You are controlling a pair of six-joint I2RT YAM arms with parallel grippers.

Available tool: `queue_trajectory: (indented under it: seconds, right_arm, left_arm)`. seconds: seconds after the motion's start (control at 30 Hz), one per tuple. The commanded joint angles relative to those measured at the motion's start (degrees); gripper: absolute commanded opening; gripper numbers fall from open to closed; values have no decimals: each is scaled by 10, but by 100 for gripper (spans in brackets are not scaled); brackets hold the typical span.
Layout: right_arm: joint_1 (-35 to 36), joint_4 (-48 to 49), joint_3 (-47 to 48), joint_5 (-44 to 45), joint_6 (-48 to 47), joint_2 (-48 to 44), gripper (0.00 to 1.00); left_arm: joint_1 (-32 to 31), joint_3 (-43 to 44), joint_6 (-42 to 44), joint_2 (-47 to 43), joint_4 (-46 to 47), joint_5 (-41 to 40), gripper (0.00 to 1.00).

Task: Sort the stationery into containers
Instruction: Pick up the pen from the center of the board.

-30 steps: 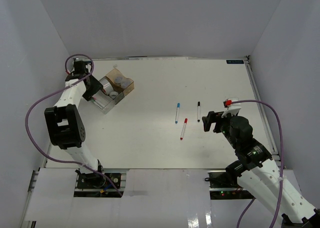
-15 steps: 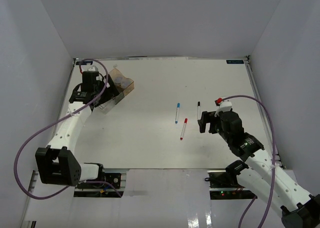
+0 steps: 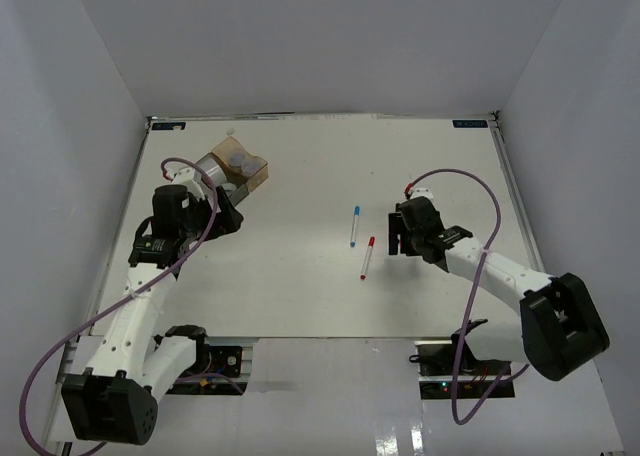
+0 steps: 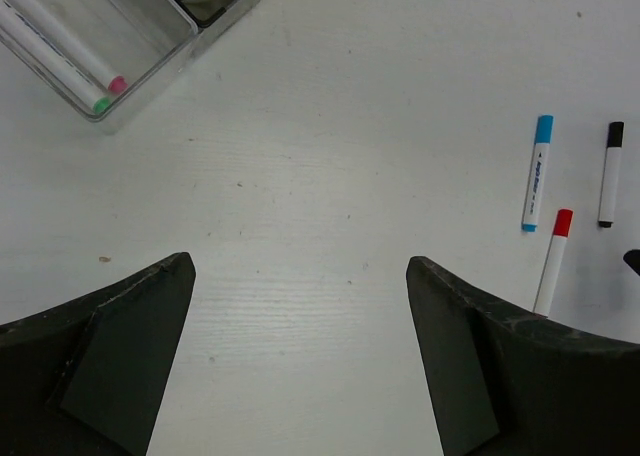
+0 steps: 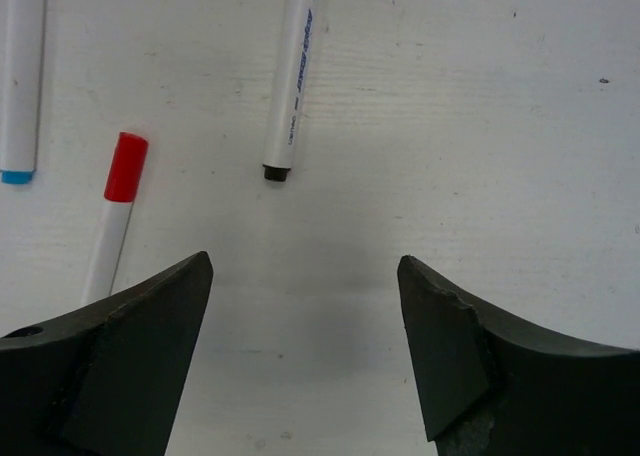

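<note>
**Operator:** Left gripper (image 4: 300, 266) first. Open or closed?

**Spotter:** Your left jaws stand wide apart with nothing between them, only bare table (image 4: 320, 176) below. In the left wrist view, look to the upper left of the frame. The clear box (image 4: 165, 51) is there, with the pink-capped marker (image 4: 75, 54) and the green-capped marker (image 4: 55, 64) lying side by side inside it.

**Operator:** And the right gripper (image 5: 305, 261)?

**Spotter:** Your right jaws are parted too and grip nothing. In the right wrist view, the black-capped marker (image 5: 293, 76) lies in the upper middle of the frame, with its dark end just above the gap between your fingers. It is not touching them. The red-capped marker (image 5: 115, 216) is at the left, running down behind your left finger. The blue-capped marker (image 5: 20, 76) is at the far upper left.

**Operator:** Where are the containers from overhead?

**Spotter:** Look at the upper left of the table. The amber box (image 3: 255, 171) sits there, joined to the clear ones, with your left gripper just beside the cluster. I cannot tell you what lies in the amber one. The blue-capped and red-capped markers lie mid-table, well apart from the boxes and just left of your right gripper.
</note>
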Motion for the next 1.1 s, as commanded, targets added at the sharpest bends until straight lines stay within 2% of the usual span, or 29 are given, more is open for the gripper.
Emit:
queue_trajectory:
  seconds: [0.0,0.37,0.57,0.6,0.67,0.83,1.07]
  right_arm:
    - [-6,51,34,31,13,40,77]
    - [-21,100,70,14,16,167,68]
    - [-25,111,73,17,32,206,63]
    - [-28,112,72,17,33,209,58]
    - [-30,113,69,16,35,217,55]
    - [-35,112,63,15,36,221,31]
    - [-29,68,77,26,-1,179,11]
  left_arm:
    - [1,-25,12,-33,28,32,98]
    - [1,-36,9,-56,29,56,98]
    - [1,-39,-6,-54,31,82,98]
    - [1,-40,-9,-52,31,87,98]
    - [1,-39,-14,-51,30,101,98]
    - [0,-46,-38,-44,34,124,98]
    - [-23,-46,-103,-41,58,153,95]
